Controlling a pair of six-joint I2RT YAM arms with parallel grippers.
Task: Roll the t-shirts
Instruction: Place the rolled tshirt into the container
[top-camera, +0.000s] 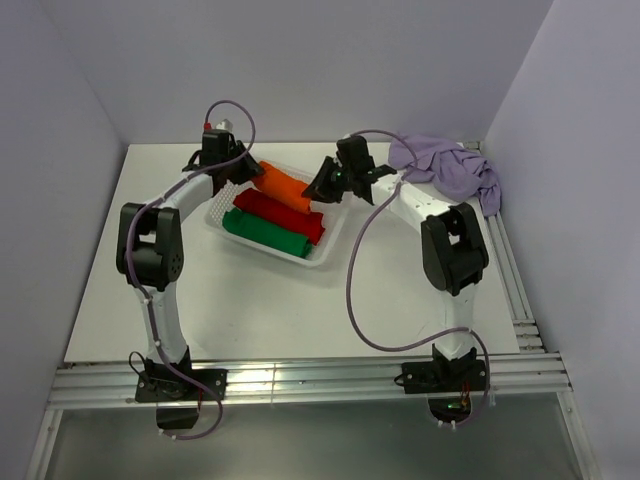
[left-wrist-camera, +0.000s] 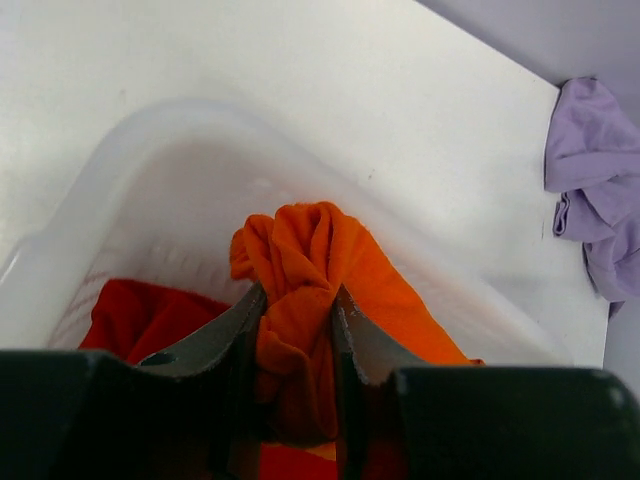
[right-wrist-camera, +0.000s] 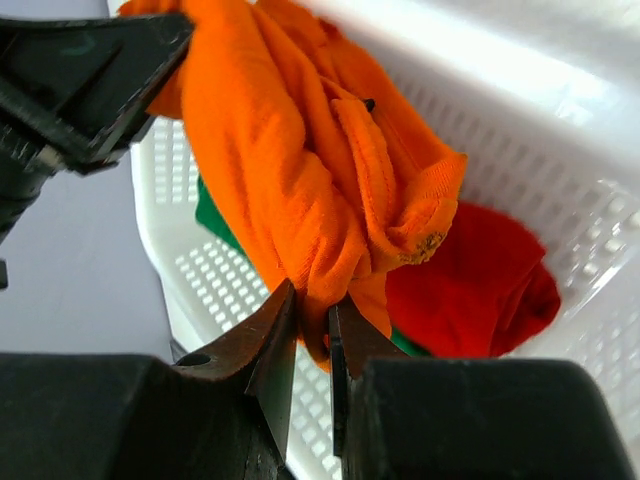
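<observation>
A rolled orange t-shirt (top-camera: 285, 184) hangs between my two grippers over the far side of the white mesh basket (top-camera: 222, 213). My left gripper (top-camera: 247, 172) is shut on its left end (left-wrist-camera: 298, 320). My right gripper (top-camera: 322, 186) is shut on its right end (right-wrist-camera: 312, 300). A rolled red t-shirt (top-camera: 280, 212) and a rolled green t-shirt (top-camera: 265, 235) lie inside the basket below it. The red one also shows in the left wrist view (left-wrist-camera: 140, 315) and the right wrist view (right-wrist-camera: 480, 285). A pale lilac t-shirt (top-camera: 450, 168) lies crumpled at the far right of the table.
The basket's rim (left-wrist-camera: 130, 150) curves close under my left gripper. Its mesh wall (right-wrist-camera: 500, 130) sits behind the orange roll. Purple cables hang from both arms. Walls close the table at the back and sides.
</observation>
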